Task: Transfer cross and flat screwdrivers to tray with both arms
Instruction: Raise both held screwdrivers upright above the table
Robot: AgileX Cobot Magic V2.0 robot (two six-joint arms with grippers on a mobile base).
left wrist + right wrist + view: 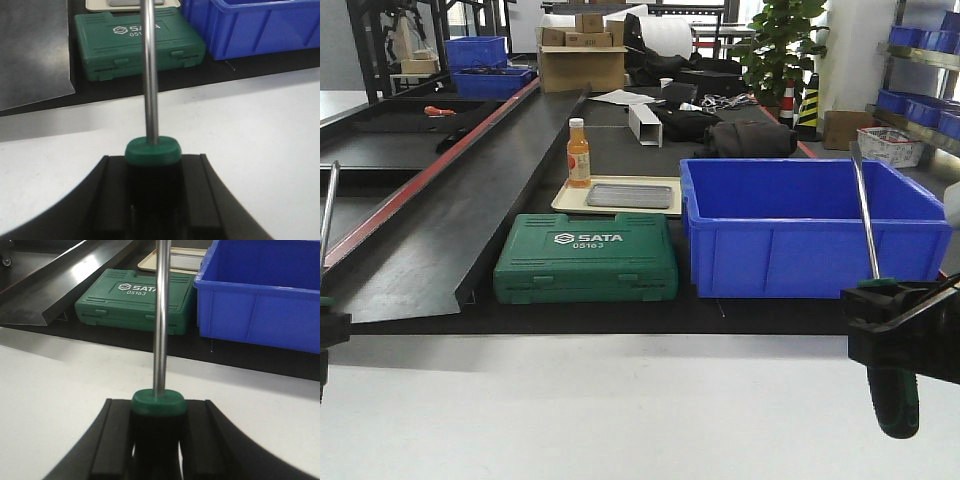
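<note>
A green tool case (pixel 585 258) was set on the dark surface (pixel 620 150), just beside a deep blue bin (pixel 815 240). An orange bottle (pixel 578 153) was stood upright behind the case. Cardboard boxes (pixel 582 62) were stacked farther back.

White bench (pixel 620 400) up front, black mat (pixel 720 312) behind it carrying the green SATA case (pixel 585 258). Blue bin (pixel 815 240) just right of the case, and a black sheet-metal ramp (pixel 440 230) slopes off to its left. Orange bottle (pixel 579 153) just behind the case. Far behind: cardboard boxes (pixel 582 60). Behind-right: potted plant (pixel 780 45), white pillar (pixel 855 55), shelving with blue bins (pixel 920 60). Flat, even light.
</note>
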